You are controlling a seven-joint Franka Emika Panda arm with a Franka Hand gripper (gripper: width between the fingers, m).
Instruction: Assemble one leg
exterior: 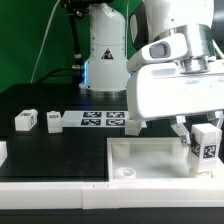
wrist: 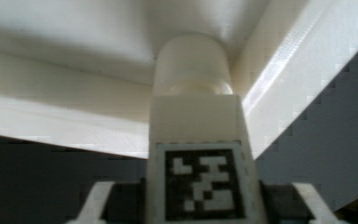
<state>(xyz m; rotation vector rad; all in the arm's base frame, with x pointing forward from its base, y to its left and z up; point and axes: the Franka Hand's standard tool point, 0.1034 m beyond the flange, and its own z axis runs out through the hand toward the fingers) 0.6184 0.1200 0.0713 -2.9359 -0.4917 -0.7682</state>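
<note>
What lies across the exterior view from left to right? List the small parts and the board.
loose leg → second loose leg → marker board → held leg in the gripper. Tabletop omitted: it spans too wide.

You are looking at the leg point(exterior: 206, 143) showing as smooth white plastic, its square tag printing matt black on white. The gripper point(exterior: 204, 150) housing above it is catching the light like glossy white moulded plastic. The rimmed tabletop point(exterior: 150, 158) at the lower right of the frame is looking like the same smooth white plastic, shining faintly in the wrist view. The table point(exterior: 60, 150) is appearing black and matt, the backdrop point(exterior: 25, 40) at the upper left is hanging like dull green cloth, and the marker board point(exterior: 103, 121) is reading as flat matt white.
</note>
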